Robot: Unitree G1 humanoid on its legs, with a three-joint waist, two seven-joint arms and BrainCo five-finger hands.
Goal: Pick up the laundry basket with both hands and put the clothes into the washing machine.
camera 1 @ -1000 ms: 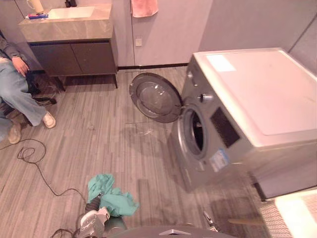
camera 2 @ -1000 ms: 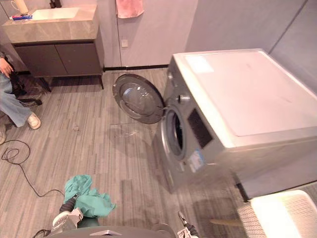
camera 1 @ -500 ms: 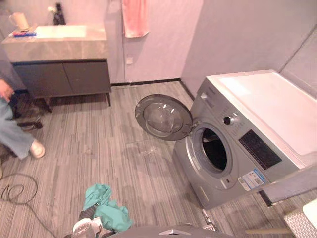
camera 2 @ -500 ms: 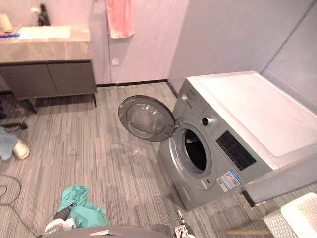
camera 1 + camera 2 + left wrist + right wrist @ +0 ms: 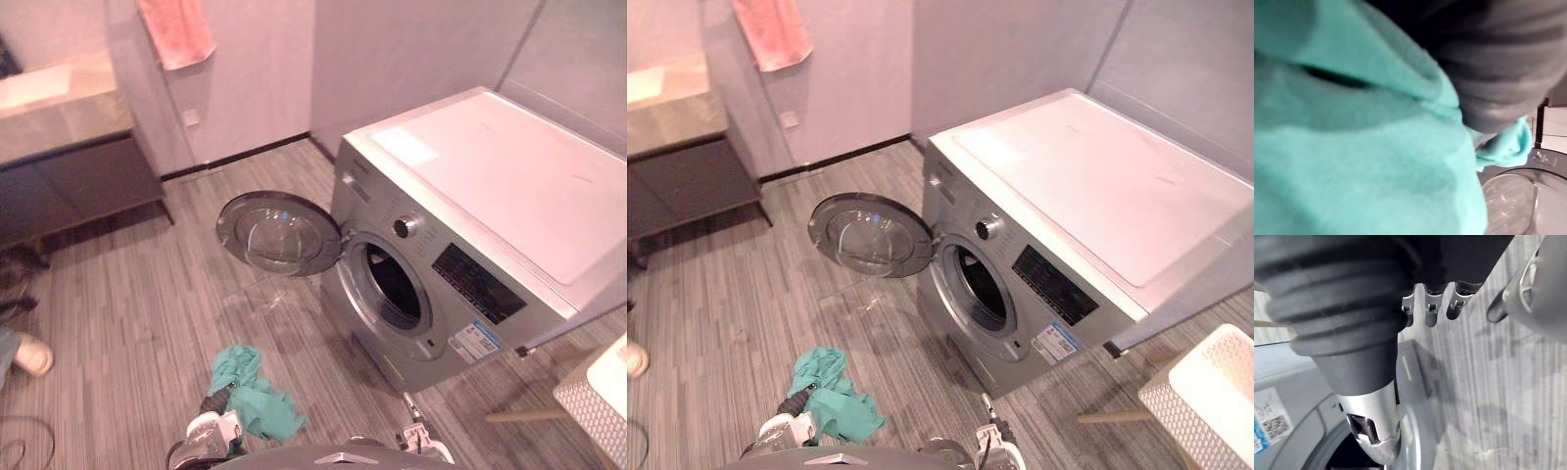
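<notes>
One teal garment (image 5: pixel 250 392) hangs bunched at the left robot hand (image 5: pixel 208 431), at 8 o'clock from the washing machine's (image 5: pixel 509 186) porthole (image 5: pixel 394 286); the hand holds it. Open door (image 5: pixel 277 233): 10 o'clock from the porthole. Right robot hand (image 5: pixel 991 441): relaxed and empty, at 6 o'clock. White laundry basket (image 5: pixel 1176 421): 4 o'clock, well apart. Judged: garment light, limp, apt to trail, so gather it mid-bunch; basket stiff, light, so take opposite rims.
</notes>
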